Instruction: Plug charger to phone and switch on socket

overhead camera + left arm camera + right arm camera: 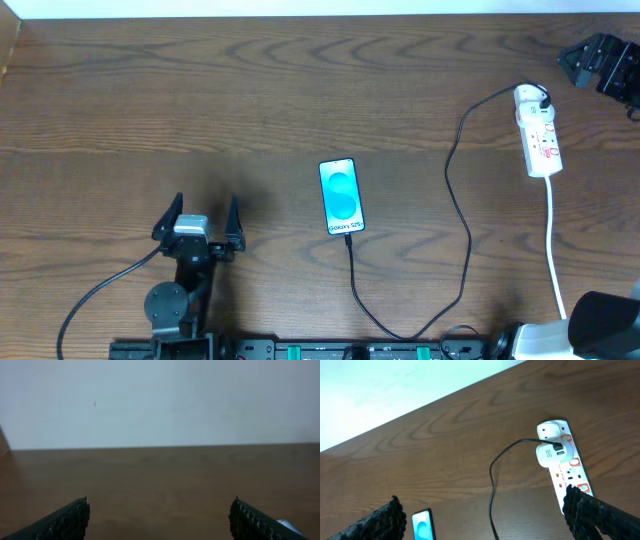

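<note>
Left gripper: the black two-finger left gripper stood well above the brown wood-grain table. Its jaws were spread wide with nothing between them.
Right gripper: the right gripper hung above the table. Its jaws were also wide apart and gripped nothing.
Phone: the slim rectangular phone with the bright blue screen lay flat to the right of the left gripper, apart from it and about level with its fingertips. In the right wrist view it sat low, just beside the finger on the left.
Charger: the long thin black charger cable ran from a white adapter on the socket and curved back toward the arm bases. Its tip met the phone's near short edge, but I could not tell whether it was seated.
Socket: the socket, a narrow white oblong power strip with red switch marks, lay far to the right of the left gripper and ahead of the right gripper. Its near end was by that gripper's right-hand finger. The switches were too small to read.
</note>
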### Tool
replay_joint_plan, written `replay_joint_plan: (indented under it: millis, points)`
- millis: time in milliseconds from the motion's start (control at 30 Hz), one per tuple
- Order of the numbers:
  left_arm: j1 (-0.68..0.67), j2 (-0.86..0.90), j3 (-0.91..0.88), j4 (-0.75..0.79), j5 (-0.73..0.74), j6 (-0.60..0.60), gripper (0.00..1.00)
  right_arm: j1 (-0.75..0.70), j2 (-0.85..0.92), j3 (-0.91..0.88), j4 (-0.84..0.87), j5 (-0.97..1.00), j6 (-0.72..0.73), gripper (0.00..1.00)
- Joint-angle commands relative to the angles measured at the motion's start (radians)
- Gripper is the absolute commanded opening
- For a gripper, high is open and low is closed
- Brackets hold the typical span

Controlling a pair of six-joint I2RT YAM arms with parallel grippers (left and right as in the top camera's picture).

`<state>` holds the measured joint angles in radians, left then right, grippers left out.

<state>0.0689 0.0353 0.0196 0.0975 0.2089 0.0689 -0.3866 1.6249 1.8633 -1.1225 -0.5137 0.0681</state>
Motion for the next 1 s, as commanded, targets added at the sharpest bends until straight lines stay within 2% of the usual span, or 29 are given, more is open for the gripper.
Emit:
replay_joint_plan:
  millis: [0, 100, 167, 300, 967]
  points:
    - [0.019, -0.033, -0.016, -0.055, 0.008, 0.019, 0.89, 0.002, 0.004, 0.001, 0.0, -0.012, 0.006, 0.99]
    - [0.021, -0.034, -0.016, -0.109, -0.019, 0.013, 0.89, 0.002, 0.004, 0.001, 0.0, -0.012, 0.006, 0.99]
    - [0.021, -0.034, -0.016, -0.162, -0.071, -0.035, 0.89, 0.002, 0.004, 0.001, 0.0, -0.012, 0.006, 0.99]
    - [0.021, -0.032, -0.016, -0.165, -0.134, -0.066, 0.89, 0.002, 0.004, 0.001, 0.0, -0.012, 0.006, 0.99]
    - [0.021, -0.032, -0.016, -0.167, -0.169, -0.066, 0.89, 0.002, 0.004, 0.001, 0.0, -0.012, 0.006, 0.99]
